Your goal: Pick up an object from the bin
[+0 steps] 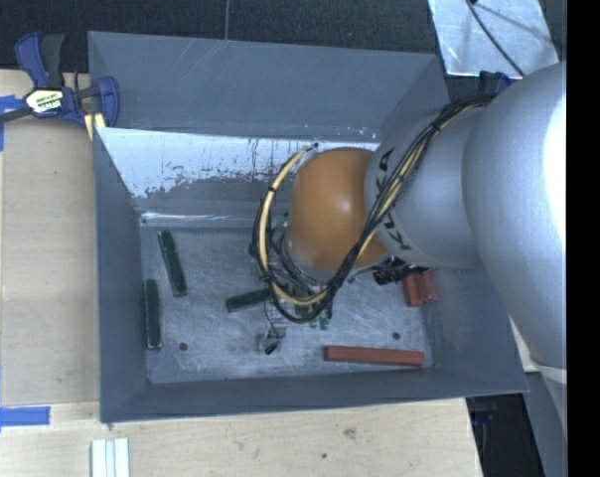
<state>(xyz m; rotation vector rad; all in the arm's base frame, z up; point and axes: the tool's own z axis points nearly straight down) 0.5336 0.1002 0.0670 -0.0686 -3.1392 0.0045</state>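
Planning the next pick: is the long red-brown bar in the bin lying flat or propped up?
Lying flat: the red-brown bar rests full length on the bin floor, beside the front wall.

Three dark green sticks (171, 262) left of gripper (275, 324); red-brown bar (374, 356) to its right, rust-red block (417, 288) beyond. Grey bin (121, 296), floor w/ white scuffs; orange wrist cover (328, 217), yellow & black cables (267, 217).
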